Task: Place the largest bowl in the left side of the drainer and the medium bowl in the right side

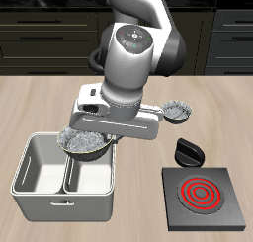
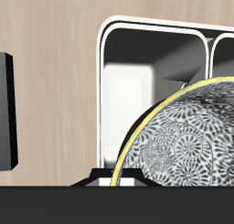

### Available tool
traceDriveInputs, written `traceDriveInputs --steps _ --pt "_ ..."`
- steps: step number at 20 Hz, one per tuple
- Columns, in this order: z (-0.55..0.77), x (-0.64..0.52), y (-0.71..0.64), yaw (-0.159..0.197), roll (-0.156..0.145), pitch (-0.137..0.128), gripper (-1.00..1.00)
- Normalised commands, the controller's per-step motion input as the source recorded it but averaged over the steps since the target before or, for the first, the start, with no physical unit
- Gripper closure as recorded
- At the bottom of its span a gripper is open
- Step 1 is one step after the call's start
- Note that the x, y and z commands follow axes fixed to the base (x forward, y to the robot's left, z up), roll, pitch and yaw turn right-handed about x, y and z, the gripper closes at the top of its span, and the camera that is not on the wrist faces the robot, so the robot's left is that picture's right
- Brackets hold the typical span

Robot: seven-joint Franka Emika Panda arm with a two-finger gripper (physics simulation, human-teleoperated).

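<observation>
light wooden table [image 1: 40, 108] (dark cabinets [image 1: 49, 34] behind)

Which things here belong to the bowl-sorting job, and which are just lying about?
Job: drainer; large bowl over it; smaller bowl farther back, possibly the medium one.
Lying about: hotplate; small black object beside it.

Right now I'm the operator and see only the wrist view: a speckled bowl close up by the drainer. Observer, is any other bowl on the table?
Observer: Yes, a smaller bowl sits on the table farther back.
Operator: What lies beside the drainer?
Observer: A black hotplate with red rings, apart from the drainer.
Operator: Which compartment is my bowl over?
Observer: The speckled bowl is over the back rim of the compartment nearer the hotplate.
</observation>
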Motion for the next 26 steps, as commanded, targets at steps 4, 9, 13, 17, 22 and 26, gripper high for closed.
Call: traceDriveInputs --steps 4,9,13,17,22,26 --pt "-0.21 -0.07 0.05 0.015 -0.001 0.033 -1.00" --pt "-0.14 -0.07 0.00 -0.004 0.014 0.011 -1.00" --pt "0.01 -0.12 0.12 -0.014 0.013 0.000 -1.00" --pt "0.08 -0.19 0.12 0.010 0.025 -0.017 -1.00" --pt "0.19 -0.32 0.00 0.063 -0.048 -0.081 -1.00" --pt "0.25 -0.53 0.08 -0.049 0.052 -0.018 -1.00"
